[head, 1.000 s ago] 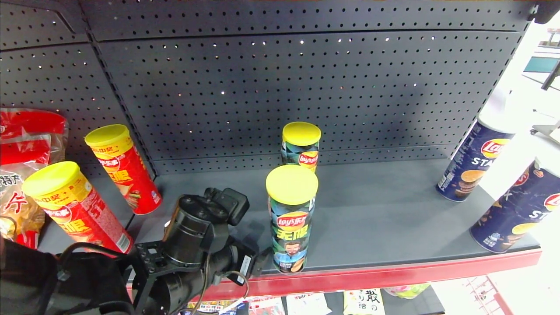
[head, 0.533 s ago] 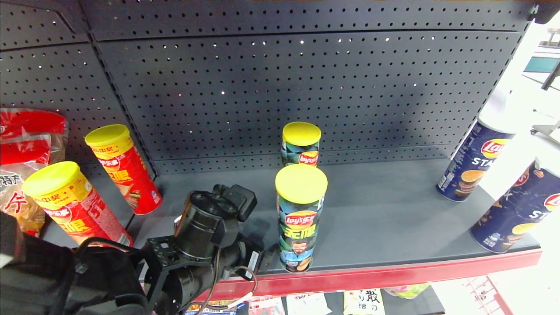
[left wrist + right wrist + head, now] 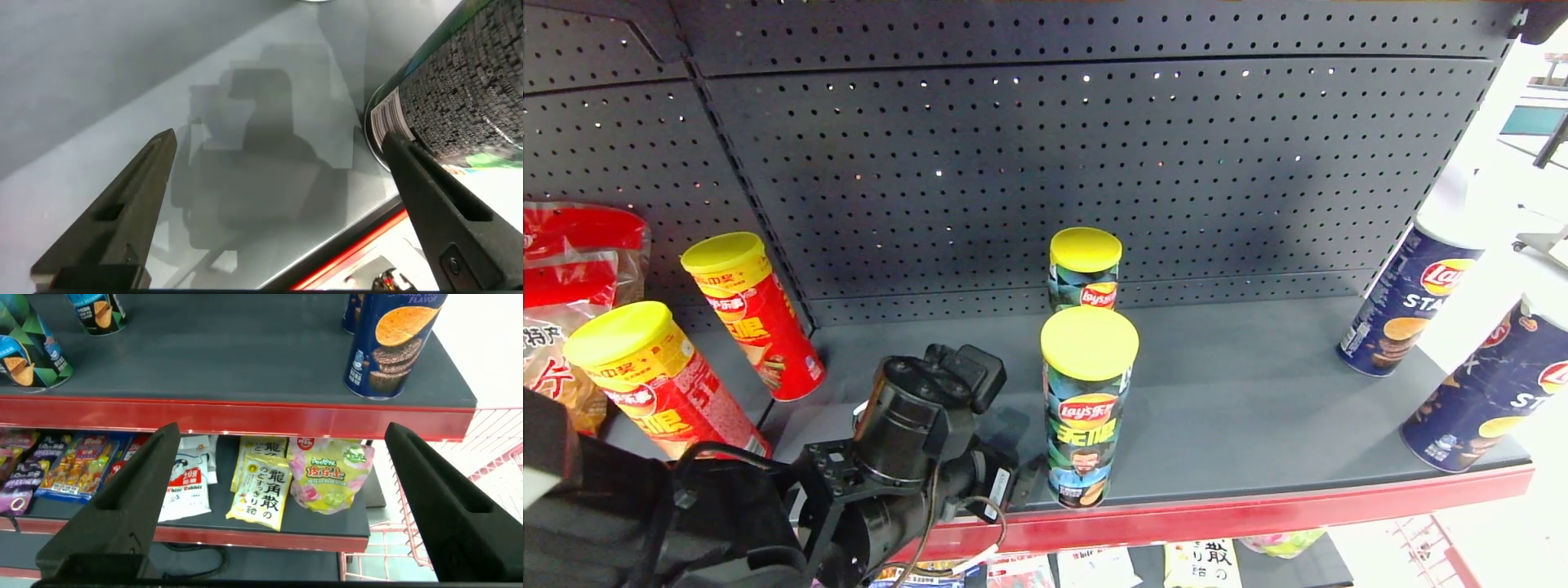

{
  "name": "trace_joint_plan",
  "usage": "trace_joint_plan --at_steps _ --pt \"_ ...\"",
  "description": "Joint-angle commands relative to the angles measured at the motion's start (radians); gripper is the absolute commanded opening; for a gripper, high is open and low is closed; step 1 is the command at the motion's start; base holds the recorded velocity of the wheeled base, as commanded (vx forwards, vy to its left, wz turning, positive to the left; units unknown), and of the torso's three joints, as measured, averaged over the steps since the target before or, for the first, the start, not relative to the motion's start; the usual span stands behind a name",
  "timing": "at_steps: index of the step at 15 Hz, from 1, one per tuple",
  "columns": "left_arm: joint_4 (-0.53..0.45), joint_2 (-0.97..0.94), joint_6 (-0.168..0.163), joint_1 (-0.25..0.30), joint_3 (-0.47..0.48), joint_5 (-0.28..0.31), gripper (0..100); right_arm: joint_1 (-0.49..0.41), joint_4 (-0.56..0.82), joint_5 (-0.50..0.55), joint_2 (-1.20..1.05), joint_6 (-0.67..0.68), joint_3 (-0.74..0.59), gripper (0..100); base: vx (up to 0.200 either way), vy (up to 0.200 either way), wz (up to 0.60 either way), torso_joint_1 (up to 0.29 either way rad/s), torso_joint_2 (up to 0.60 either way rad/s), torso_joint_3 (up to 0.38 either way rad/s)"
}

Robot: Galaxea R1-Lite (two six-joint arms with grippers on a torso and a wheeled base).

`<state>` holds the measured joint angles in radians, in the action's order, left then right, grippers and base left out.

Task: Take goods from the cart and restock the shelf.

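Shelf (image 3: 1258,392) front edge: green can (image 3: 1088,408) has slid toward 3 o'clock, upright; left gripper (image 3: 278,137) and right gripper (image 3: 279,429) fingers gape wide, so placement seems done

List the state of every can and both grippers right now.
Front green can, upright, lid on, at the front edge of the shelf, ungripped.
Back green can, upright, lid on.
Front red can, standing, lid on.
Back red can, standing, lid on.
Near blue can, standing.
Far blue can, standing.
Left gripper, jaws open, empty.
Right gripper, jaws open, empty.
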<state>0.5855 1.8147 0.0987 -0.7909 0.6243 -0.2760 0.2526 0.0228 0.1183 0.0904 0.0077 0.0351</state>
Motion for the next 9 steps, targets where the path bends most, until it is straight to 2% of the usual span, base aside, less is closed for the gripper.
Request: trace_joint_plan --at_steps 1,7,9 --pt "-0.001 0.005 0.001 -0.004 0.011 0.0 100 0.001 0.0 0.0 0.002 0.0 0.0 100 0.0 0.0 0.0 0.0 0.0 0.0" --pt "-0.004 -0.005 0.003 -0.008 -0.003 -0.002 100 0.001 0.0 -0.002 0.002 0.0 0.0 100 0.0 0.0 0.0 0.0 0.0 0.0" --pt "-0.004 -0.046 0.004 -0.001 -0.035 -0.005 100 0.001 0.0 -0.005 0.002 -0.002 0.0 100 0.0 0.0 0.0 0.0 0.0 0.0"
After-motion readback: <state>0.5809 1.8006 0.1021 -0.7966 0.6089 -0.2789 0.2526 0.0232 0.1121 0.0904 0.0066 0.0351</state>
